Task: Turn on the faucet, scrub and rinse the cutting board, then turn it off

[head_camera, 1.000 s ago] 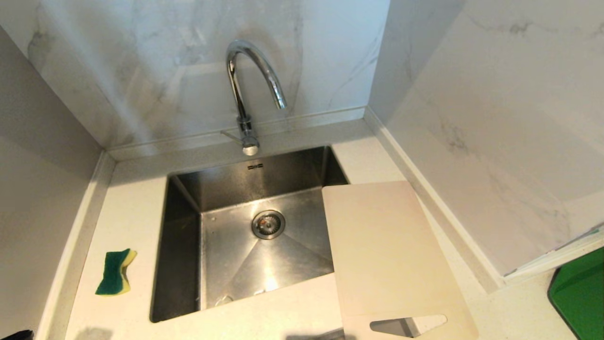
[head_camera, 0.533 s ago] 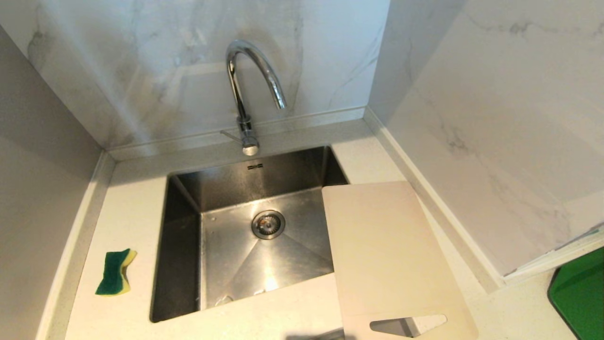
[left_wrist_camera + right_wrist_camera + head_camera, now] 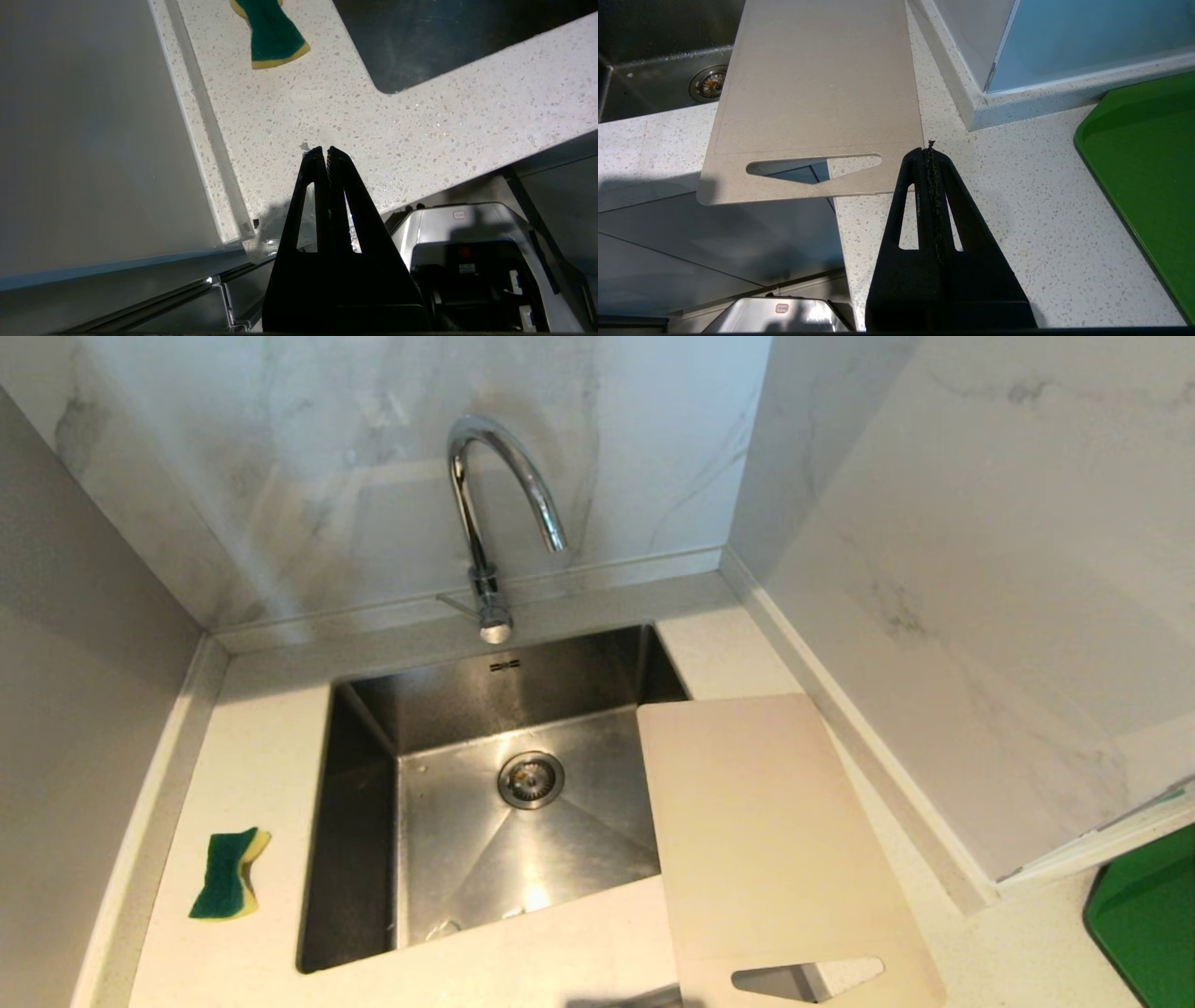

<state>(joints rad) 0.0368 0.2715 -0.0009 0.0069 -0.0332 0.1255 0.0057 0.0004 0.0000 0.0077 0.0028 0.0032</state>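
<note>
The left gripper (image 3: 325, 150) has its fingers pressed together on nothing, well above the counter (image 3: 355, 121) near its front edge, with the sponge (image 3: 271, 35) ahead of it. The right gripper (image 3: 930, 149) is likewise closed and empty, just beside the handle end of the cutting board (image 3: 817, 88).

In the head view neither arm shows. The cutting board (image 3: 766, 831) lies at 4 o'clock of the drain, one long side over the sink (image 3: 355, 859) and its handle end jutting past the counter's front; a careless nudge there could likely tip it off. The faucet (image 3: 495, 495) stands at 12 o'clock, its thin lever (image 3: 457, 604) small and slick, so closed fingers may slide off it. No water is running yet. The sponge (image 3: 227, 875) sits at 9 o'clock.
</note>
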